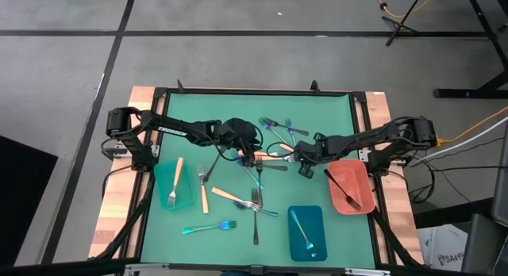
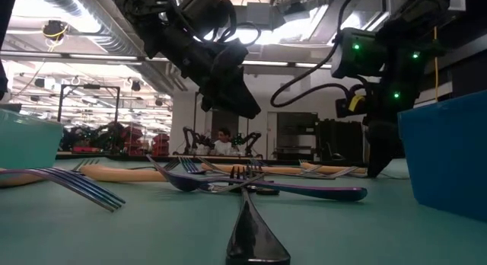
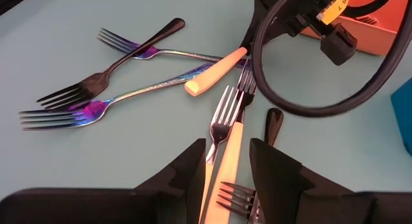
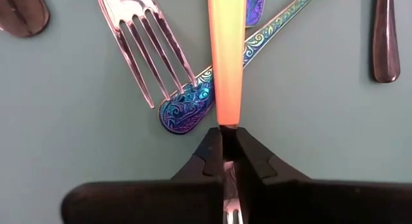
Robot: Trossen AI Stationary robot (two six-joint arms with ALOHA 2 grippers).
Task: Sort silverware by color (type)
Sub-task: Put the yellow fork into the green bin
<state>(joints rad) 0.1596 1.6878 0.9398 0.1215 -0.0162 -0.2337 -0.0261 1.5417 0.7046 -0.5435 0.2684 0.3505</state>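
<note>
My right pincer [image 4: 228, 161] pinching an orange-handled fork [image 4: 226, 63] left of the salmon tray [image 1: 351, 185], my left pincer [image 3: 226, 176] spread over another fork [image 3: 223, 121]

The high view looks straight down, the green surface [image 1: 238, 117] filling mid-frame. The low view sits on that surface, facing level into the room, a black fork [image 2: 255, 227] close at bottom centre. Each wrist view looks down from close by; both share the orange-handled fork [image 3: 215, 71] [image 4: 226, 56].
</note>
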